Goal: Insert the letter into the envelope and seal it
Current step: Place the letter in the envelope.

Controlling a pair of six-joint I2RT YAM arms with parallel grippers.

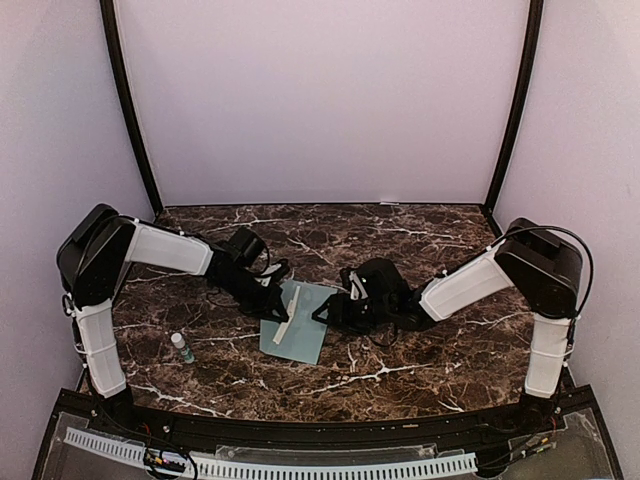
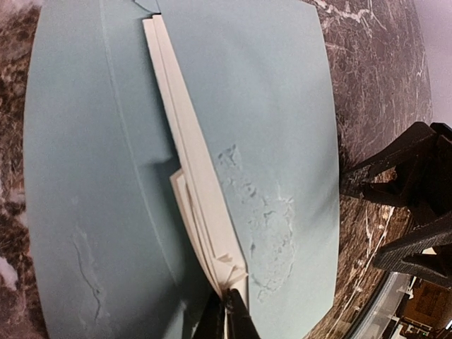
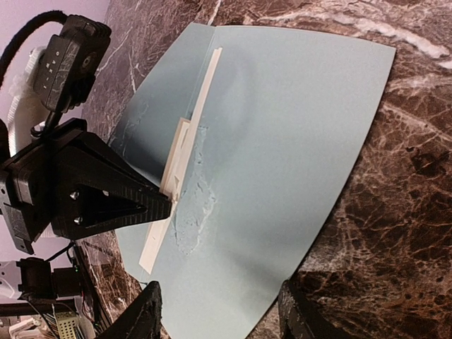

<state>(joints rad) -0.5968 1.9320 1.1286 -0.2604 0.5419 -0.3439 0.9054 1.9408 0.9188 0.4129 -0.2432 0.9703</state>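
At the middle of the tabletop (image 1: 400, 235), nearer its front edge: the left gripper (image 2: 227, 314), closed tight, is at the exposed long edge of the letter (image 2: 194, 162), between its ends; the letter is mostly inside the envelope, only a narrow cream strip sticking out of the opening. The envelope lies flat, pale teal, its face scuffed; its flap is open, on the left beyond the crease. The right gripper (image 3: 222, 311), jaws about half apart and empty, is poised at the envelope's right edge. Judged from this, insertion and sealing are not yet done.

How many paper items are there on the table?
2. The teal envelope lies flat near the middle of the table. The folded cream letter is partly inside it, its protruding edge at the left gripper, jaws shut. Another sheet under the envelope would be hidden.
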